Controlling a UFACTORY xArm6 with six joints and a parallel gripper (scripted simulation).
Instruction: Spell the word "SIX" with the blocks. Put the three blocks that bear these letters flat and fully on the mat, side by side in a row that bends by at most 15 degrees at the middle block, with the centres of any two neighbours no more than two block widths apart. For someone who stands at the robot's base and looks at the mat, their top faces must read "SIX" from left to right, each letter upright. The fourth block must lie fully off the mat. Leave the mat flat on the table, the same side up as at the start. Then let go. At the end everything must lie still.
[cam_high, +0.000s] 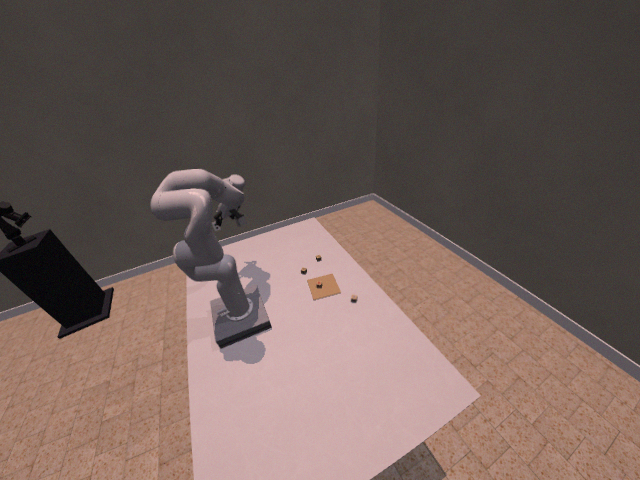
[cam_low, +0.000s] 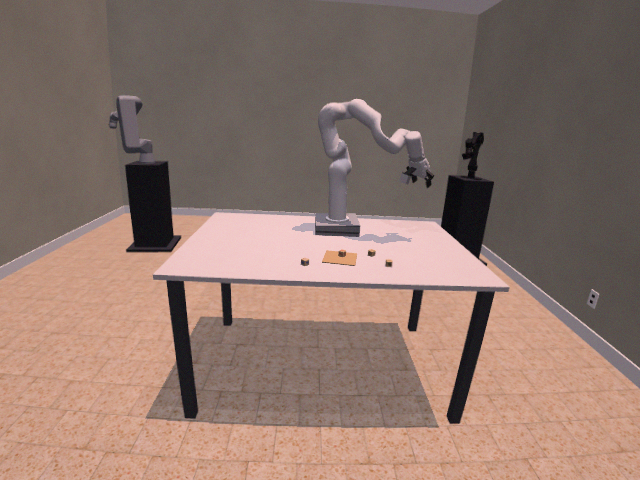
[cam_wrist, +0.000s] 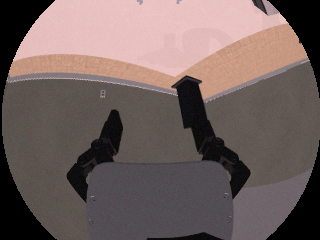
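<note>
A small tan mat (cam_high: 331, 290) (cam_low: 333, 259) lies on the white table (cam_high: 336, 372) (cam_low: 242, 253) in front of the arm's base. One block (cam_high: 319, 284) (cam_low: 342, 253) stands on the mat. Three more blocks lie on the bare table: one (cam_high: 303, 270) (cam_low: 371, 252) close beside the mat, one (cam_high: 318, 257) (cam_low: 388, 262) a little farther out, and one (cam_high: 354, 298) (cam_low: 305, 261) on the mat's other side. The letters are too small to read. My gripper (cam_high: 227, 215) (cam_low: 416, 177) (cam_wrist: 157, 118) is open and empty, high in the air off to the side of the base, far from the blocks. The wrist view shows the table's edge, floor and wall.
The arm's base plate (cam_high: 240, 322) (cam_low: 337, 225) sits at the back of the table. A black pedestal (cam_low: 149, 204) with a grey arm stands on the floor to one side. Another black pedestal (cam_high: 51, 281) (cam_low: 466, 211) with a dark device stands near my gripper.
</note>
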